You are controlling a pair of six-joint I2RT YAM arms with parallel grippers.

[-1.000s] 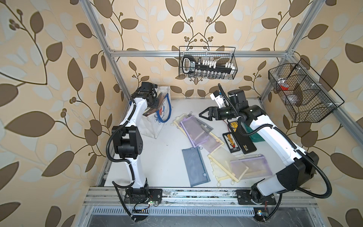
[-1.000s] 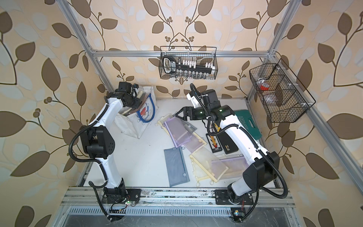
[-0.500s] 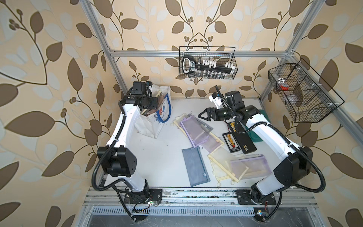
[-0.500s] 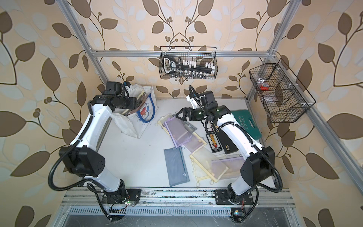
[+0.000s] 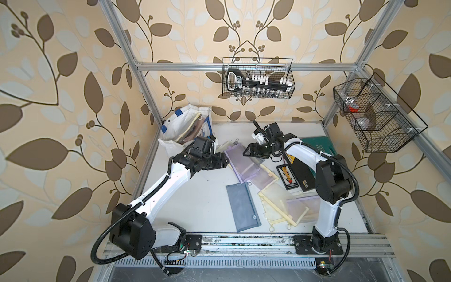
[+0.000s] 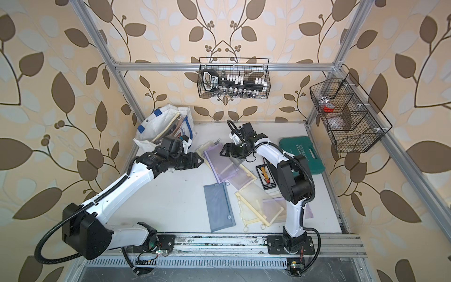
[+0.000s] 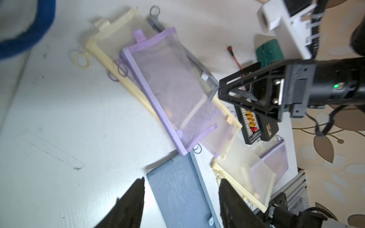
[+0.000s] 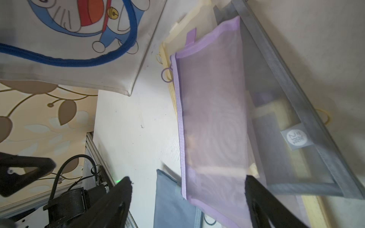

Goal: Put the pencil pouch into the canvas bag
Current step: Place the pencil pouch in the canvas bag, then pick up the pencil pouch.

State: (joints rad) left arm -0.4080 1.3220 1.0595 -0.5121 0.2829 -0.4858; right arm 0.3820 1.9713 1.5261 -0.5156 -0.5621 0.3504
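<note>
Across the bench [image 5: 200, 202], my left arm has swung away from the canvas bag [image 5: 174, 123] slumped in the far left corner. A cream-zipped pouch [image 5: 192, 124] now pokes from its mouth, so one drop looks done. Left gripper [image 5: 227, 163] and right gripper [image 5: 245, 153] hang empty, jaws apart, flanking the next purple pencil pouch [image 5: 240, 164]: sheer mesh, flat, overlapping others.

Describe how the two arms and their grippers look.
The left arm and right arm have white shells with bulky black joint housings, and a black ribbed hose loops alongside each. The left gripper and right gripper are black, with open triangular frame fingers. A small green light glows on the right gripper's body. No markings are legible.
</note>
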